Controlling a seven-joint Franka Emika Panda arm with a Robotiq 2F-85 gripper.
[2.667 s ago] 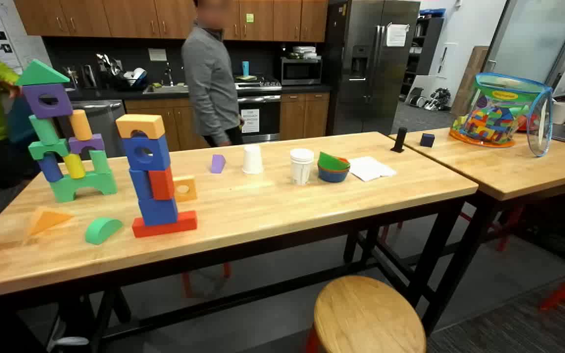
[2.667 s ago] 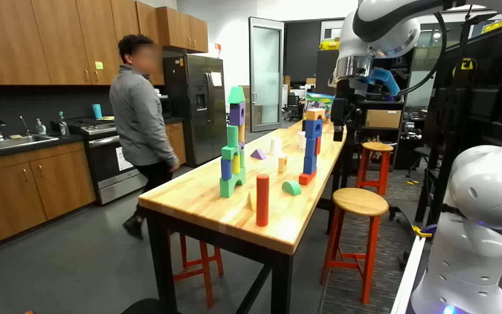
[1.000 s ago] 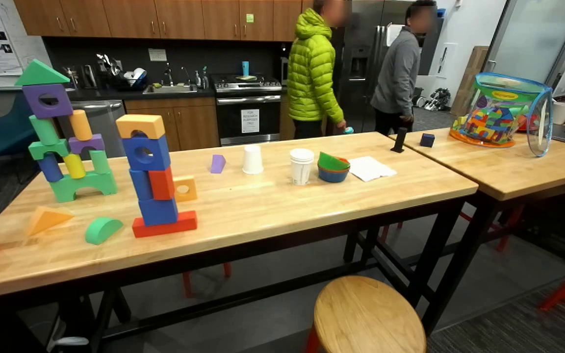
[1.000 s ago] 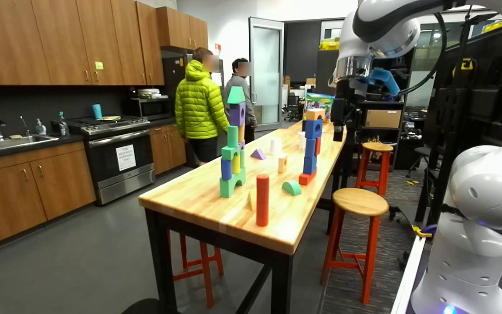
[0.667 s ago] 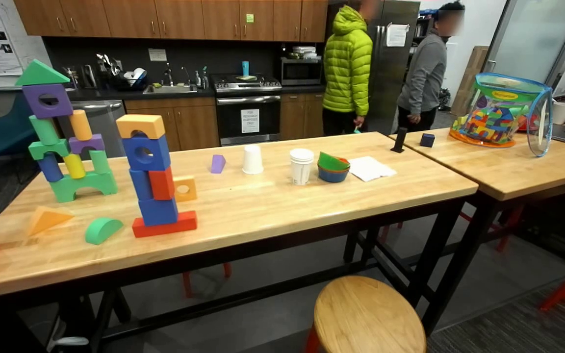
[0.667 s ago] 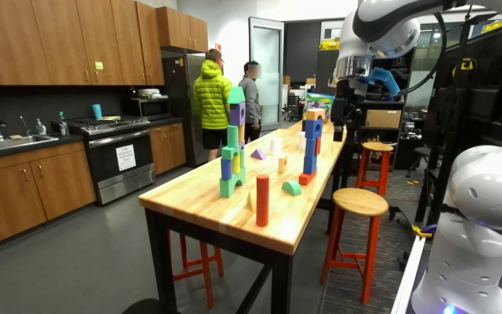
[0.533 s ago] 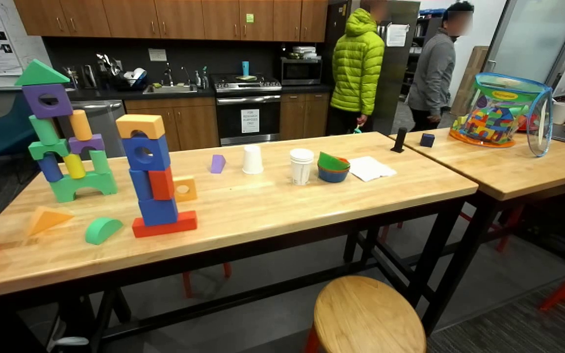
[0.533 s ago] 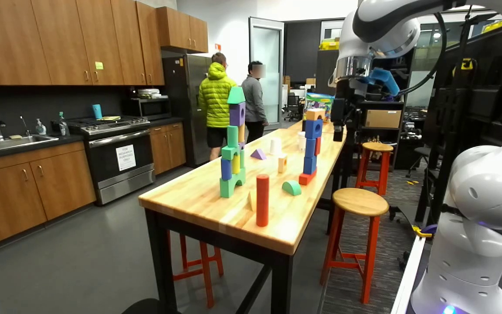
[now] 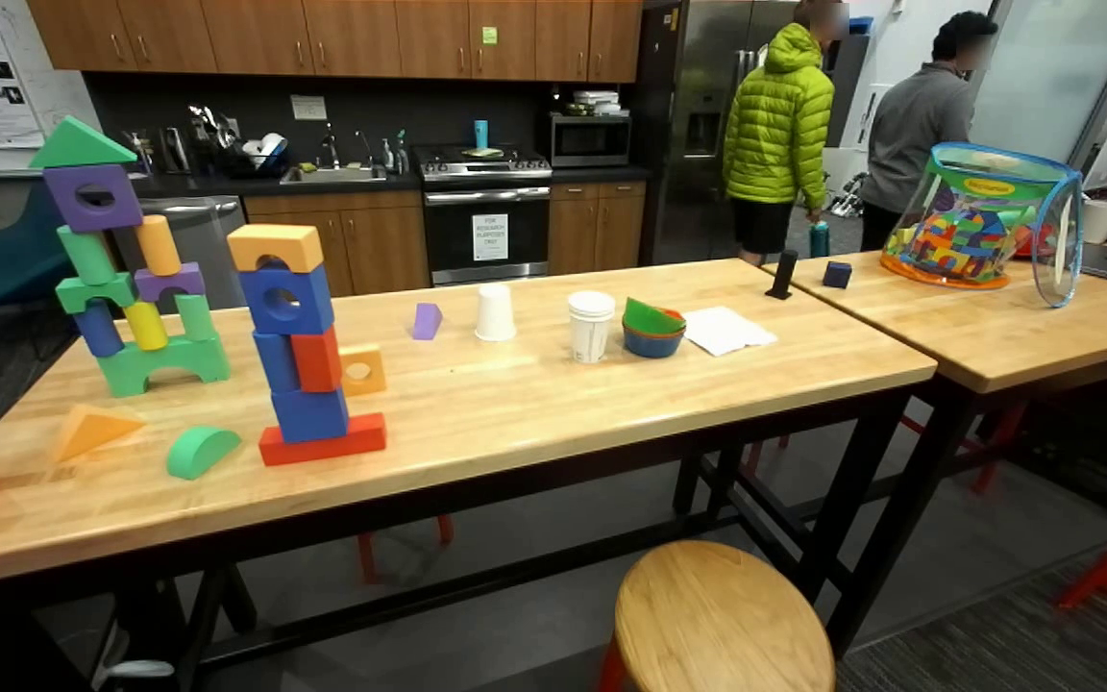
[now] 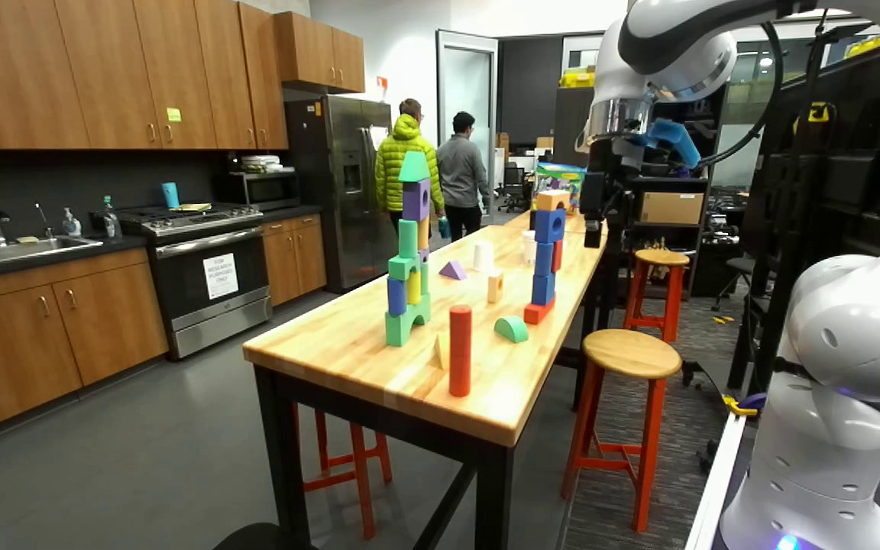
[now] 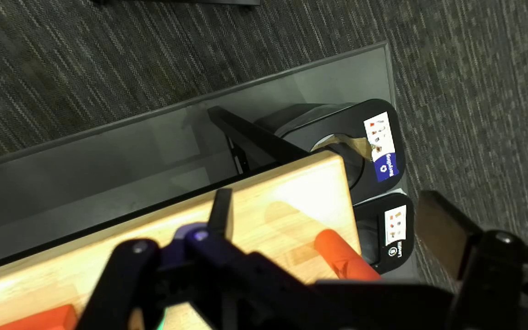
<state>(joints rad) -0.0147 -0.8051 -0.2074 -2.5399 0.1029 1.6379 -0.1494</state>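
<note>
My gripper (image 10: 596, 206) hangs in the air by the table's long edge, fingers pointing down. In the wrist view its fingers (image 11: 220, 215) stand wide apart with nothing held. Seen between them, lower down, are the table corner (image 11: 310, 192) and an upright red cylinder (image 10: 460, 351). A tower of blue blocks (image 9: 311, 415) on a red base (image 9: 361, 440), topped by an orange arch (image 9: 275, 248), stands in both exterior views. Beyond it rises a taller tower with a green base arch (image 9: 164, 360) and purple block (image 9: 73, 207). A green half-round (image 9: 203, 452) and orange triangle (image 9: 97, 432) lie nearby.
Farther along are a purple block (image 9: 427, 321), an upturned cup (image 9: 495, 313), stacked cups (image 9: 591, 332), bowls (image 9: 652, 344) and paper (image 9: 728, 330). A bag of blocks (image 9: 967, 235) sits on the second table. Stools (image 10: 631, 354) flank the table; two people (image 10: 461, 172) walk behind.
The two people have walked rightward past the stove and fridge, toward the glass door. The arm, gripper and blocks have not visibly moved.
</note>
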